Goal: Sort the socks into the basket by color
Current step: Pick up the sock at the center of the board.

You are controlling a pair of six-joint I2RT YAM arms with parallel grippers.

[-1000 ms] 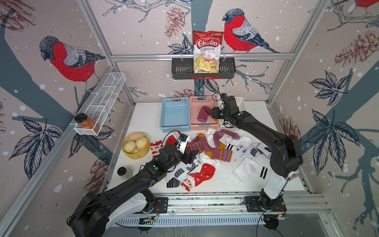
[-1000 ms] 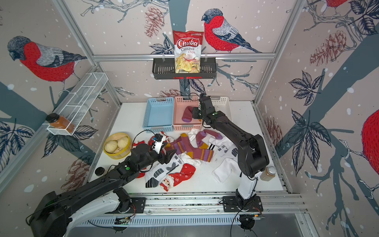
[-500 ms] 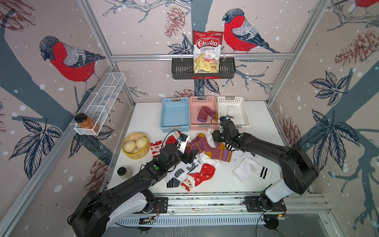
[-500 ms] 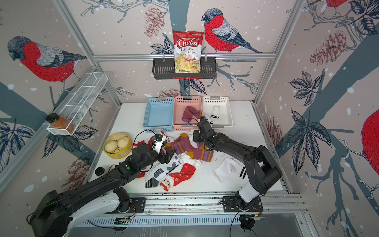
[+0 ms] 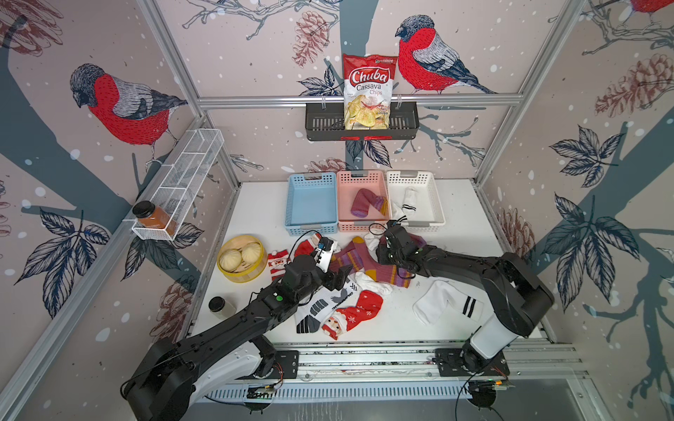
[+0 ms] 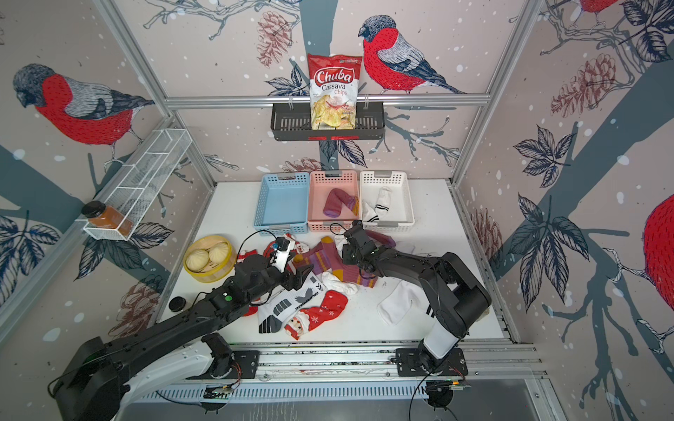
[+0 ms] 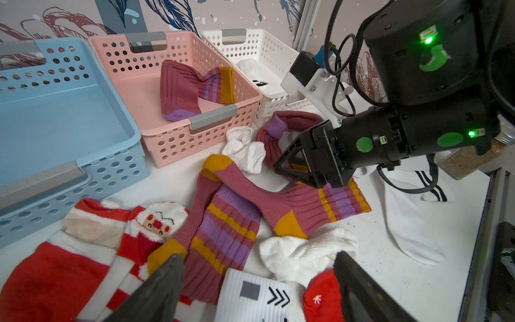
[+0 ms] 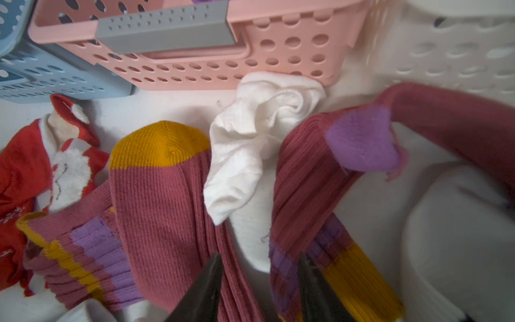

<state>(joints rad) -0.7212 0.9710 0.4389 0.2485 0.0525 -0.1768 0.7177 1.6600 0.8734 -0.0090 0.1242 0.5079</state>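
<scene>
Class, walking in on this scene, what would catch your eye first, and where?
A colourful jumble of socks fills the middle of the table. Behind it stand a blue basket, a pink basket and a white basket; a chips bag sits in the wall rack above.

two black robot arms with white feet on a silver rail

the left arm (image 5: 233, 324) and the right arm (image 5: 474, 269) are built from matte black tube links with thick round joints. the lowest link (image 5: 485, 339) of each is glossy white and stands on a black plate (image 5: 448, 364) with small screws, fixed on the aluminium rail (image 5: 364, 355). round green stickers (image 7: 364, 144) and small green lights (image 7: 427, 40) sit on the black housings. near each wrist a white bracket (image 7: 312, 80) with visible screws carries a small black camera box (image 7: 303, 67) with a blue part, and thin black cables (image 7: 326, 39) make loops beside it. the fingers (image 7: 156, 292) are dark grey, flat, and become narrow toward the tip.
</scene>
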